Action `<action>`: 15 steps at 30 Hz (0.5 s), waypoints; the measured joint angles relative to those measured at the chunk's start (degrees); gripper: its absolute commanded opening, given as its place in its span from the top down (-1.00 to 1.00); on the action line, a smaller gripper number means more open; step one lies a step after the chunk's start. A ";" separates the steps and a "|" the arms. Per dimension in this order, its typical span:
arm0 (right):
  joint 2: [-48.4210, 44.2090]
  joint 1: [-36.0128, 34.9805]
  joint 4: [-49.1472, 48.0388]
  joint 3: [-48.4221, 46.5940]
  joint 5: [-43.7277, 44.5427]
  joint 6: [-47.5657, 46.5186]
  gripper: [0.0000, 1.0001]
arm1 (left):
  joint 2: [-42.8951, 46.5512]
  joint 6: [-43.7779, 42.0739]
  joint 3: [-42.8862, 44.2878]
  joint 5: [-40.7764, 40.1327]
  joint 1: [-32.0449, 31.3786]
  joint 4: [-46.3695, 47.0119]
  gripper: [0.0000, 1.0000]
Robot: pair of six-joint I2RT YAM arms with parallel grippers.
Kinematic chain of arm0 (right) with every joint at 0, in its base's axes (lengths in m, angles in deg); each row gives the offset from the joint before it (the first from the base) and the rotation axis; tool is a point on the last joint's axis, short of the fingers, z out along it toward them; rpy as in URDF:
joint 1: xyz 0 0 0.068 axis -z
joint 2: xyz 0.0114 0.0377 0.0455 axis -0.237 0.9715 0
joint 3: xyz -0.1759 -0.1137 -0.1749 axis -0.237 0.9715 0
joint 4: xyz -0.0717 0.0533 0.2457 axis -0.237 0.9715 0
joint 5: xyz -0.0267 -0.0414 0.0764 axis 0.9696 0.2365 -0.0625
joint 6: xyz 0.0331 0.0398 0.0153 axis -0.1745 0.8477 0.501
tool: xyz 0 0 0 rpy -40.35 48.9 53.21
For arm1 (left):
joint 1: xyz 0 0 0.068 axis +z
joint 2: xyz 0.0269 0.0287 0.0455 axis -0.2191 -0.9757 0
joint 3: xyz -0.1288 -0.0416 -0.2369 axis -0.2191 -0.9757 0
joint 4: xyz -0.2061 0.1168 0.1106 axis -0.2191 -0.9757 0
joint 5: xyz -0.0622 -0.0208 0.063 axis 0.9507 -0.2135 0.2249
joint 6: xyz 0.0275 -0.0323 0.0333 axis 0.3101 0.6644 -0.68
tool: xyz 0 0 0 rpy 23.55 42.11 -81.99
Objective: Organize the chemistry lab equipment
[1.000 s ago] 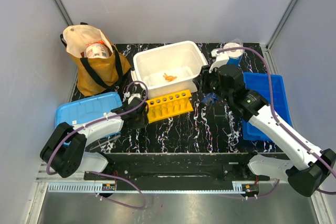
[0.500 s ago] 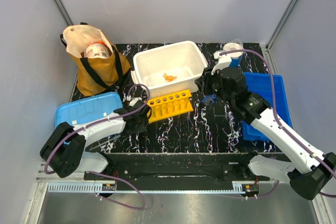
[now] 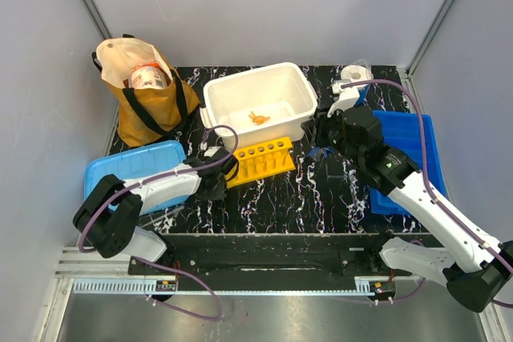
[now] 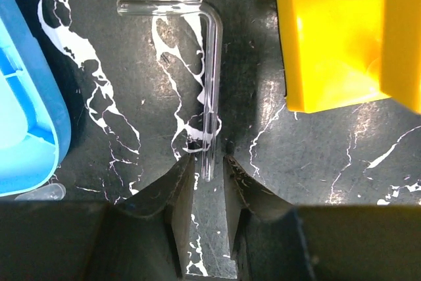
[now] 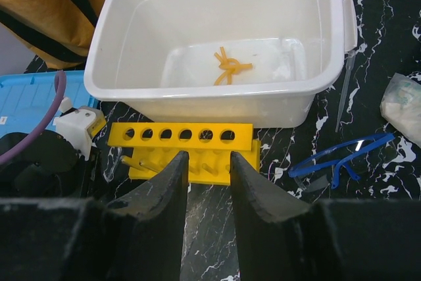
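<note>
Orange knot (image 5: 230,68) in white tub (image 5: 197,106); bent tube (image 4: 212,83), glasses (image 5: 332,162) lie loose. Left gripper (image 4: 208,161) straddles tube end, unclamped; right gripper (image 5: 207,157) apart, empty.

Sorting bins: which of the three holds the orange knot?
The white tub behind the yellow rack; the knot lies inside. The left tray and right tray are blue.

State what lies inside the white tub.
A small orange knotted piece lies on the floor of the white tub; nothing else shows. Its near wall hides the floor's front strip.
</note>
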 measured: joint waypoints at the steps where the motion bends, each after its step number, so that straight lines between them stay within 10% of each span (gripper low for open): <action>1: -0.04 0.00 -0.09 0.15 0.15 -0.07 0.26 | -0.39 -0.17 0.28 -0.07 0.00 0.00 0.45; 15: -0.37 0.00 -0.57 2.05 0.46 -0.26 0.25 | 0.63 -0.55 -0.85 1.33 -0.11 2.03 0.82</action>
